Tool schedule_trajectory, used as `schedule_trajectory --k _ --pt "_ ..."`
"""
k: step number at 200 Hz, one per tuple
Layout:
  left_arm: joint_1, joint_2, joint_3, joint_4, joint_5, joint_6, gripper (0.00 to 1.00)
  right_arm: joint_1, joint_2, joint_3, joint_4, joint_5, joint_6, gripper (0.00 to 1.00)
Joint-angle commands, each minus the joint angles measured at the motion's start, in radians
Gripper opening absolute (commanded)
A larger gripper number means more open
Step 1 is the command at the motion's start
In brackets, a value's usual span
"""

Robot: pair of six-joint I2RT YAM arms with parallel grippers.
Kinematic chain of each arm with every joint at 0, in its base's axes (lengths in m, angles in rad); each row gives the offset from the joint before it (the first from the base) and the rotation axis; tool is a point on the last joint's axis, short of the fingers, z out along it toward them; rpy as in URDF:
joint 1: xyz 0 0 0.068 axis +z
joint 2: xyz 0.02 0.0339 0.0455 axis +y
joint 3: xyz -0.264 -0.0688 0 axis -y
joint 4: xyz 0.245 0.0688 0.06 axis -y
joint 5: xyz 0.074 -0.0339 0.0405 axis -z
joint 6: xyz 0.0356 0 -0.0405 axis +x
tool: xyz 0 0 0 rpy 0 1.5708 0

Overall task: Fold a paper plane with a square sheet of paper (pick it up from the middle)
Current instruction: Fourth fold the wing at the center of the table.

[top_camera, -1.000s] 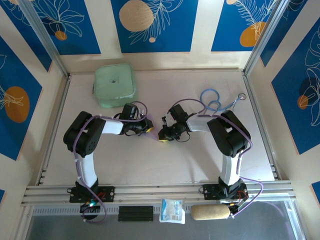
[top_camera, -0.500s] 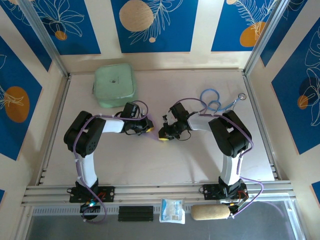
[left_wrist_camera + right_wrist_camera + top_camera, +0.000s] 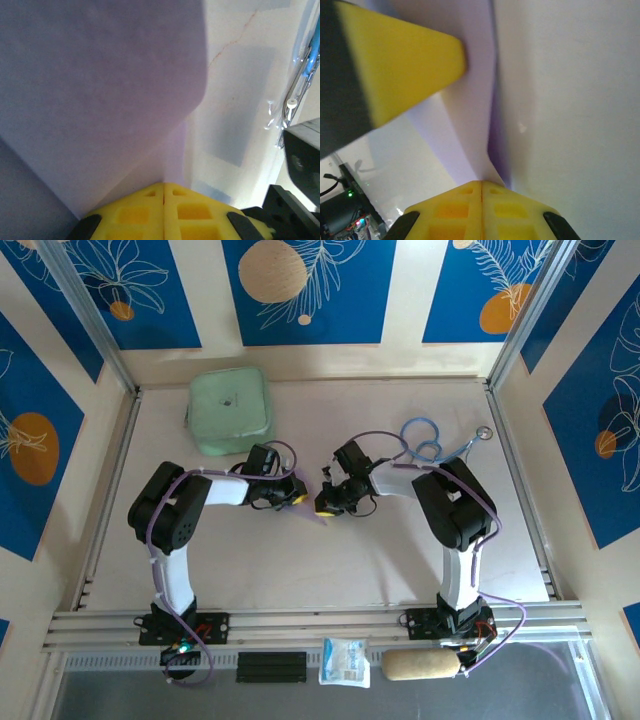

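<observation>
- Seen from above, the left gripper (image 3: 291, 496) and the right gripper (image 3: 325, 505) meet almost tip to tip over the middle of the pale table (image 3: 300, 570); both arms reach inward from their bases.
- The left gripper's yellow jaws are pressed fully together; the lilac paper (image 3: 100, 90) is pinched at their tips, rising straight ahead of them and spreading wide to the jaws' left, with a soft crease running down to the pinch.
- The right gripper's yellow jaws are likewise closed tight, with no gap between them; a folded edge of the same paper runs from their tips straight ahead, a darker violet shadow lying along the fold.
- In the right wrist view, one yellow finger (image 3: 405, 65) of the other gripper lies ahead and to the left of the right jaws, touching the paper.
- A mint-green pouch (image 3: 230, 410) rests well beyond the left jaws, apart from the paper.
- A blue stethoscope (image 3: 422, 438) lies beyond the right arm; the left wrist view shows it far ahead and to the right of its jaws.
</observation>
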Motion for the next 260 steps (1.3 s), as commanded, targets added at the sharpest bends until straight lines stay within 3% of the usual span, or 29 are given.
schedule_trajectory --k 1,55,109,156,239,260 --pt "-0.001 0.048 -0.011 -0.103 -0.059 0.029 0.08 0.009 0.021 -0.004 -0.055 0.025 -0.013 0.08" --pt "-0.002 0.034 0.011 -0.129 -0.064 0.047 0.08 0.009 0.047 -0.024 -0.082 0.069 -0.032 0.07" --pt "0.016 0.017 0.082 -0.207 -0.094 0.163 0.09 0.012 0.079 -0.039 -0.132 0.116 -0.056 0.06" --pt "0.057 0.037 0.120 -0.228 -0.092 0.233 0.09 0.018 0.102 -0.049 -0.182 0.162 -0.070 0.05" --pt "0.127 0.082 0.161 -0.297 -0.190 0.462 0.09 0.020 0.118 -0.072 -0.213 0.218 -0.073 0.04" --pt "0.166 0.097 0.154 -0.242 -0.137 0.470 0.09 0.020 0.122 -0.074 -0.211 0.215 -0.070 0.03"
